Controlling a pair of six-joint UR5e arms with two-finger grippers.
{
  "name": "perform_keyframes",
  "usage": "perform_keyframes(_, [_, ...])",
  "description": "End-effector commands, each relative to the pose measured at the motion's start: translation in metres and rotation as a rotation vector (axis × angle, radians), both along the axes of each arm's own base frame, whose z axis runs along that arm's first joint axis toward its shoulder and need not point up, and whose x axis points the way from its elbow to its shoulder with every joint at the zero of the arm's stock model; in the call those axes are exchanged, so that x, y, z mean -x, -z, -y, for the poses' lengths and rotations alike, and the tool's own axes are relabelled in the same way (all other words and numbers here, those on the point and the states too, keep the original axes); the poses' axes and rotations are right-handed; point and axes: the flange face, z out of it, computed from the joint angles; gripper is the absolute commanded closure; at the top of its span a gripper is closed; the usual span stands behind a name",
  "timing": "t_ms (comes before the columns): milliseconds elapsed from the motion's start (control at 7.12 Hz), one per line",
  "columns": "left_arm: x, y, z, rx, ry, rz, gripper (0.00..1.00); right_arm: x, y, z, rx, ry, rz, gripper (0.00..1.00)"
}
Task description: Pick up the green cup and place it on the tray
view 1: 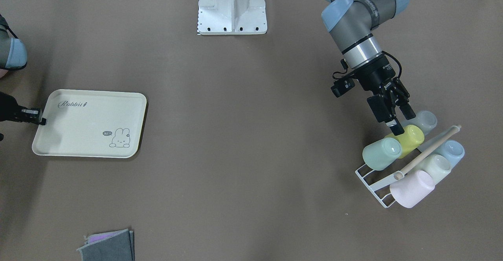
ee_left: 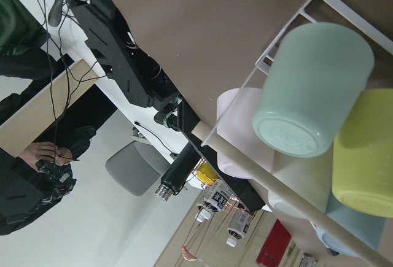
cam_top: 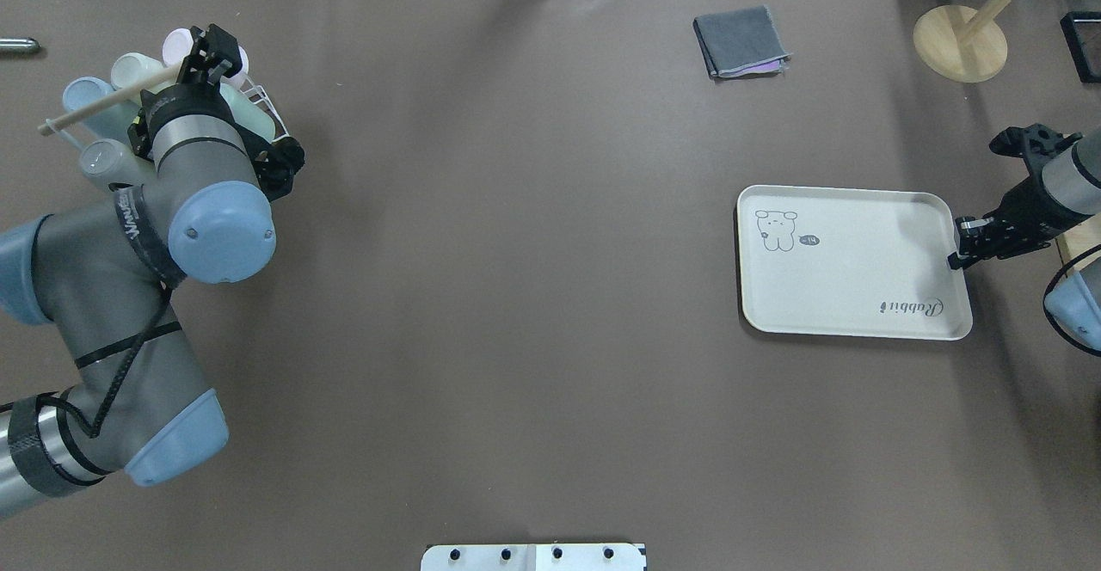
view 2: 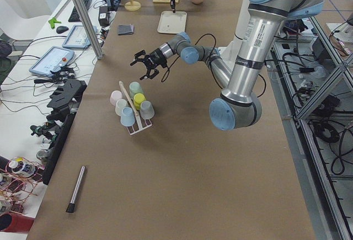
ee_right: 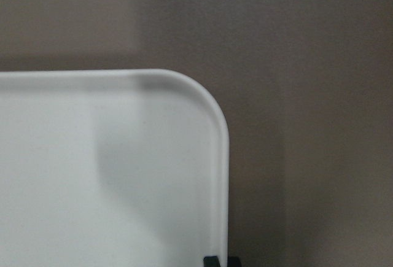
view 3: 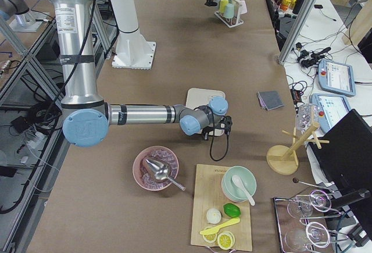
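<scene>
The brown bench (view 1: 251,155) carries everything. The left arm (view 1: 353,21) leans down over a white wire rack (view 1: 371,182) of tipped cups. The cream tray (view 1: 78,135) lies well apart from the left end effector (view 1: 401,120), which has its fingers spread apart and holds nothing. It hovers right above the yellow-green cup (view 1: 410,138). The green cup (view 1: 381,153) lies on its side in the rack, touching the yellow-green one, just past that end effector's tips at the rack's open end. The right end effector (view 1: 39,118) is pinched on the tray's short rim
</scene>
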Motion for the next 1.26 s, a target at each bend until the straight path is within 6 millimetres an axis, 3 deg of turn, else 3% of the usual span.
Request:
perform_keyframes(0, [-0.049,-0.021,-0.023,-0.118,-0.035,0.252,0.01,0.012,0.058,0.027,-0.028,0.026,0.115,1.00])
perform_keyframes(140, [-0.058,-0.036,-0.020,-0.114,-0.036,0.292,0.01,0.030,0.101,0.048,-0.010,-0.008,0.141,1.00])
perform_keyframes(281, [-0.069,-0.052,-0.017,-0.101,-0.042,0.319,0.01,0.065,0.160,0.051,0.033,-0.024,0.185,1.00])
perform_keyframes(421, [-0.075,-0.069,-0.015,-0.092,-0.044,0.336,0.01,0.110,0.196,0.041,0.012,0.022,0.203,1.00])
perform_keyframes(702, [-0.082,-0.091,-0.011,-0.079,-0.050,0.363,0.02,0.185,0.250,0.023,-0.011,0.047,0.202,1.00])
perform_keyframes(983, [-0.090,-0.098,-0.009,-0.072,-0.054,0.376,0.02,0.248,0.283,-0.006,-0.008,0.038,0.182,1.00])
perform_keyframes(1124, [-0.096,-0.103,-0.005,-0.067,-0.052,0.384,0.02,0.281,0.292,-0.032,0.011,0.052,0.177,1.00])
